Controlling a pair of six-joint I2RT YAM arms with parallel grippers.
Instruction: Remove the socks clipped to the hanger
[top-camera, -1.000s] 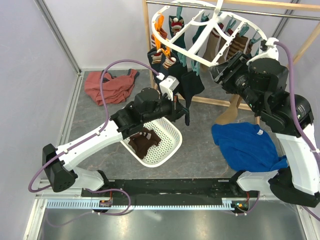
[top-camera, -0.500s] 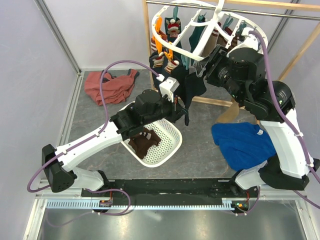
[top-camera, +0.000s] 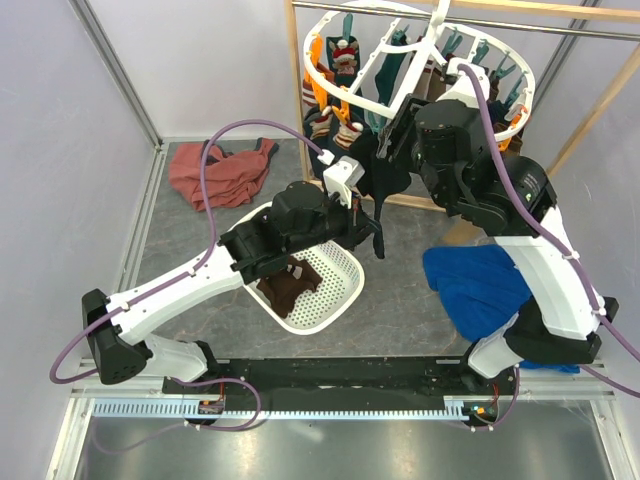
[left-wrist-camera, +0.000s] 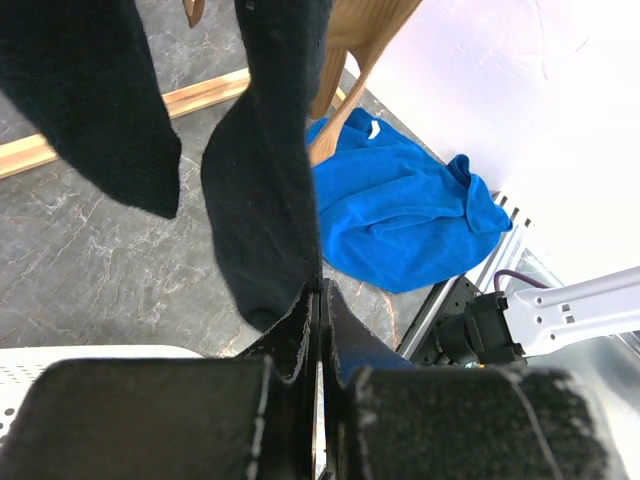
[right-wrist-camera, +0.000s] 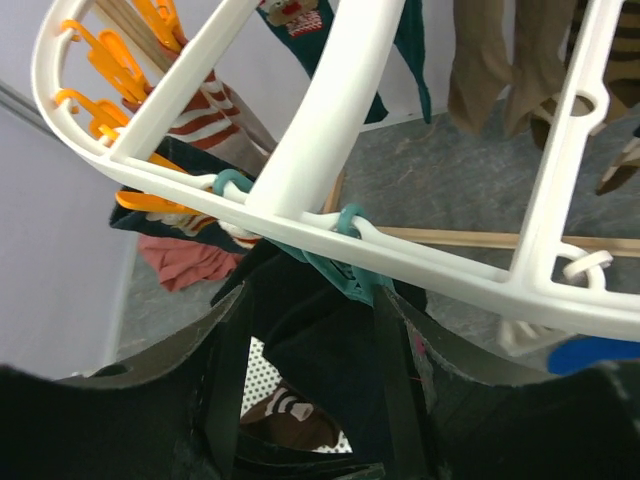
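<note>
The left end effector (left-wrist-camera: 320, 300) is clenched on the toe of a dark sock (left-wrist-camera: 265, 150) hanging from the white hanger (right-wrist-camera: 330, 130). The right end effector (right-wrist-camera: 312, 370) stands released, its fingers on either side of a teal clip (right-wrist-camera: 340, 262) under the hanger's rim, seemingly not pressing it.

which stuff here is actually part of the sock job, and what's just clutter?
Job: hanger; socks clipped to it; black sock in the left fingers; teal clip between the right fingers; basket holding a brown sock.
Clutter: rust-red garment; blue cloth; wooden frame.
</note>
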